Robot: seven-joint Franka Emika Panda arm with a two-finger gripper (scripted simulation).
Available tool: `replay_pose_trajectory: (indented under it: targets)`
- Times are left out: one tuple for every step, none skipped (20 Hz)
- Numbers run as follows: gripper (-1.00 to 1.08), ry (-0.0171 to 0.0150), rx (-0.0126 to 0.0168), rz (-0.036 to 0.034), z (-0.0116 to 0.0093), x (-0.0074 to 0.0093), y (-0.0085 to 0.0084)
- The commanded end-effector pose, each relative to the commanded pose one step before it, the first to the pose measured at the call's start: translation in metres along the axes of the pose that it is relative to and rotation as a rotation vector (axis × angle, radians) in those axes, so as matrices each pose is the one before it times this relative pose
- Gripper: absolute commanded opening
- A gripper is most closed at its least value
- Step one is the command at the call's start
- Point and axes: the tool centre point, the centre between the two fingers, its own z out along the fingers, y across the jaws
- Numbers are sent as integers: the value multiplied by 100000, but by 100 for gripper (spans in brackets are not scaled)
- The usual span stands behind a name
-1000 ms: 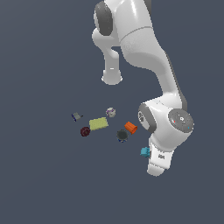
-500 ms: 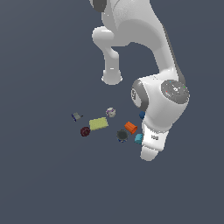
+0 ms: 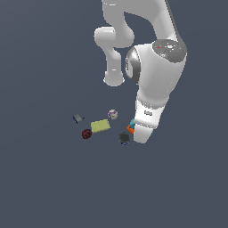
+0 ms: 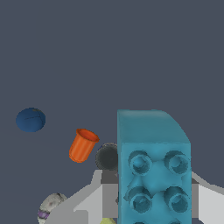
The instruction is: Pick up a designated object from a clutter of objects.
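Note:
The cyan studded block [image 4: 153, 166] fills the wrist view, held between my grey fingers [image 4: 87, 201]. My gripper [image 4: 153, 199] is shut on it, above the floor. In the exterior view only a cyan sliver of the block [image 3: 132, 121] shows beside the white hand [image 3: 144, 127], which hides the fingertips. The clutter lies below and to the exterior view's left: orange cylinder [image 3: 129, 129] [image 4: 82, 145], dark grey round piece [image 3: 124, 137] [image 4: 107, 156], yellow-green slab [image 3: 100, 126], whitish ball [image 3: 112, 114] [image 4: 51, 205].
A dark red ball [image 3: 87, 134] and a small grey-blue piece [image 3: 78, 118] lie at the exterior view's left of the slab. A dark blue ball [image 4: 30, 119] shows only in the wrist view, apart from the orange cylinder. The arm's base [image 3: 113, 78] stands behind.
The arm has swung up and toward the exterior view's left, over the clutter. The cyan block has moved with the hand, from the clutter's right edge to beside the orange cylinder.

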Motion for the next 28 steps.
replay_pose_trajectory:
  targets:
    - [-100, 71, -86, -14, -2172, -1318, -646]
    - [-100, 64, 23, -12, -870, -536, -249]
    - [-100, 0, 0, 0, -876, -531, -254]
    - [-100, 65, 21, -13, -896, -546, -254]
    - [-100, 46, 14, -10, -909, -550, -258]
    - [-100, 46, 13, -10, -927, -558, -261]
    - [-100, 46, 13, -11, -946, -567, -265]
    - [-100, 46, 13, -11, -969, -579, -269]
    - [-100, 65, 18, -16, -985, -589, -270]
    - [-100, 46, 12, -11, -963, -573, -262]
    - [-100, 46, 12, -11, -940, -559, -253]
    - [-100, 0, 0, 0, -911, -535, -244]
    - [-100, 65, 17, -16, -892, -534, -233]
    - [-100, 46, 12, -11, -863, -515, -223]
    - [-100, 0, 0, 0, -830, -488, -214]
    - [-100, 46, 13, -7, -805, -485, -199]
    - [-100, 0, 0, 0, -771, -455, -189]
    - [-100, 0, 0, 0, -737, -436, -176]
    - [-100, 0, 0, 0, -697, -414, -163]
    - [-100, 0, 0, 0, -652, -388, -149]
    - [-100, 0, 0, 0, -602, -359, -134]
    - [-100, 0, 0, 0, -548, -328, -118]
    - [-100, -71, -4, 66, -482, -298, -91]
    - [-100, 0, 0, 0, -439, -264, -85]
    - [-100, 0, 0, 0, -385, -233, -69]
    - [-100, -63, -13, 26, -327, -187, -55]
    - [-100, 0, 0, 0, -280, -171, -40]
    - [-100, 0, 0, 0, -228, -140, -28]
